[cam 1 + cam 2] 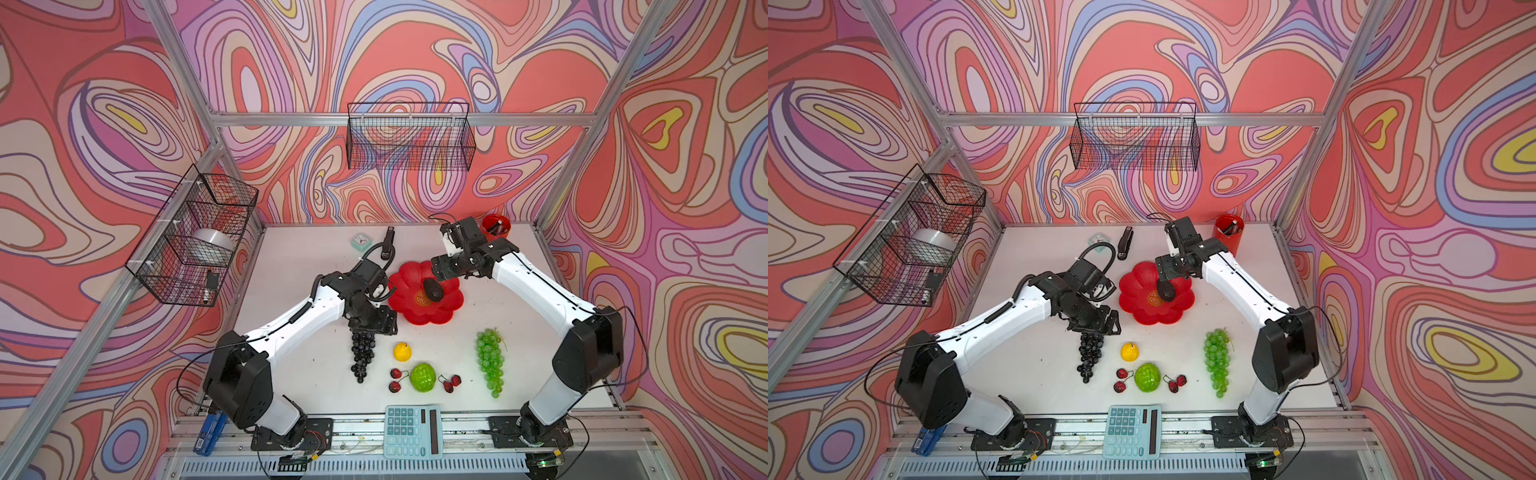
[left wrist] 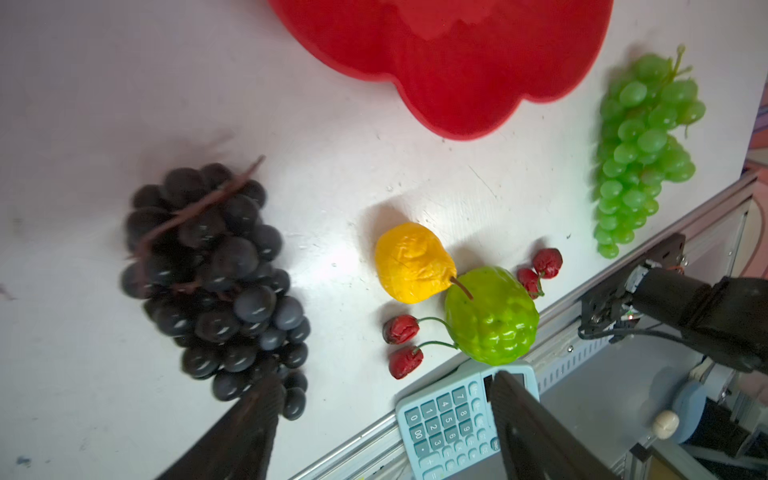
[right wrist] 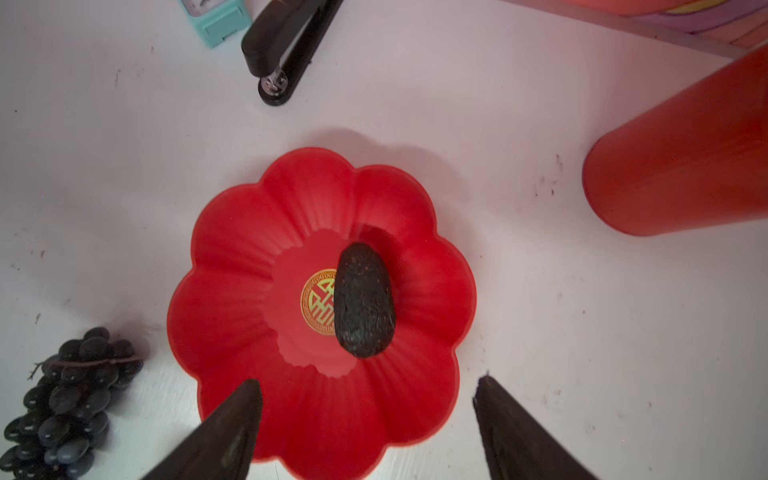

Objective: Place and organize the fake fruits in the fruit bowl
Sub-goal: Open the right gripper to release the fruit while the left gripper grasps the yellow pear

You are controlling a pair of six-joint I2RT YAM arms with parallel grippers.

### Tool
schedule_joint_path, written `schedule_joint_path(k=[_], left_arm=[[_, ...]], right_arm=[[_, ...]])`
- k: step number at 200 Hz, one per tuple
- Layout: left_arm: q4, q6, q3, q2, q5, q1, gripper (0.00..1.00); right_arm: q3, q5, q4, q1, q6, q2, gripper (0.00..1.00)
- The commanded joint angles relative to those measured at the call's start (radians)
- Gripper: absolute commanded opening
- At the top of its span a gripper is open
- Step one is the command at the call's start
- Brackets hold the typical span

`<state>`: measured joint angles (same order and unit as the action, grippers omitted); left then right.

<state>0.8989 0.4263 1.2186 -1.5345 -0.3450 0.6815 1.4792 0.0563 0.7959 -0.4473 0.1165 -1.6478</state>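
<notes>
Fruit bowl point(image 1: 415, 318), centre frame in both top views, holds only the dark avocado point(image 1: 433, 289), which lies partly across its gold emblem point(image 3: 318, 301). The rest of the fake fruits are spread on the white table point(image 1: 299, 291) in the lower half of the frame.

At lower left, my left claw point(image 2: 384, 378) hangs spread over the stem end of the purple grape bunch point(image 1: 362, 353), gripping nothing. If I pinch a few loose grapes rather than the stem, I judge the bunch could sag, slip out, or swing into the shallow bowl and shove it. Just right of it, the yellow ball point(image 1: 402, 351) looks likely to roll if nudged. The left cherry pair point(image 1: 397, 379) and the right cherry pair point(image 1: 451, 382), flanking the bumpy green fruit point(image 1: 422, 377), are small with thin stems, so easy to miss. The green grape bunch point(image 1: 490, 361) lies further right. My right claw point(image 3: 368, 380), also spread and empty, hangs above the bowl's upper right rim. Two arms meeting there could clash.

Count: one bowl; one avocado in it; six pieces outside, namely one purple bunch, one yellow ball, one green fruit, two cherry pairs and one green bunch; two claws.
</notes>
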Motion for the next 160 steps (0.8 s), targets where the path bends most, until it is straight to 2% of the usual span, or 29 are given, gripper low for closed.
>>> schedule_joint_path(k=[1,29,59,103,160], left_arm=[[0.051,0.015,0.051,-0.031,0.048,0.080,0.82],[0.011,0.054,0.062,-0.084,0.072,0.142,0.82],[0.004,0.064,0.082,-0.171,0.084,0.156,0.82],[-0.026,0.038,0.102,-0.265,0.099,0.162,0.85],[-0.053,0.040,0.114,-0.340,0.112,0.162,0.77]], right_arm=[[-0.103,0.026,-0.054,-0.004,0.024,0.056,0.82],[-0.215,-0.018,-0.085,-0.005,0.066,0.142,0.80],[-0.303,0.000,-0.110,-0.004,0.091,0.205,0.80],[-0.342,0.030,-0.115,-0.004,0.097,0.249,0.80],[-0.353,0.042,-0.118,-0.004,0.089,0.244,0.80]])
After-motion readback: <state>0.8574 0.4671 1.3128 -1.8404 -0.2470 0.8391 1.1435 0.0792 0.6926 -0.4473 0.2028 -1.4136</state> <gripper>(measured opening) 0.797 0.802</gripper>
